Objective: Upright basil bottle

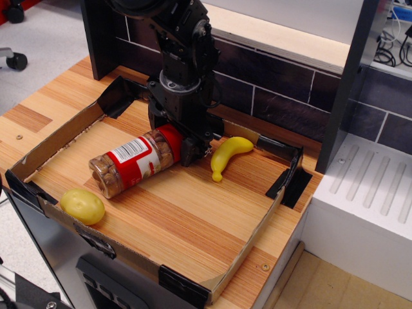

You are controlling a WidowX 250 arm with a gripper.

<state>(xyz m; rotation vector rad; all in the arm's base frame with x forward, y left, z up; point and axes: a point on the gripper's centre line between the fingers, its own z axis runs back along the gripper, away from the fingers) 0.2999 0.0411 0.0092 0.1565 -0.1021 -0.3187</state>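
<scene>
The hand (174, 138) is reaching down from the black arm (183, 45) and is sitting over the red lid end of the basil bottle (136, 161). One finger (190, 149) is showing on the right side of the lid, its tip down at the worktop surface; the other finger is standing on the far side of the lid, largely hidden behind the bottle. The fingers are straddling the lid with the jaws spread, but whether they are pressing against the lid cannot be determined from this view.

The basil bottle is lying on its side on the worktop (193, 212), inside the low cardboard tray (248, 248). Its red lid is pointing toward the rear right, under the hand, and its clear base is pointing toward the front left. The red-and-white label is facing upward, and brownish contents are showing through the clear wall.

A yellow banana (226, 156) is lying just to the right of the hand, close to the visible finger but apart from the bottle. A yellow potato-like object (82, 206) is resting in the front left corner of the tray, near the bottle's base but not touching it. A dark tiled wall (277, 84) is running behind the tray.
</scene>
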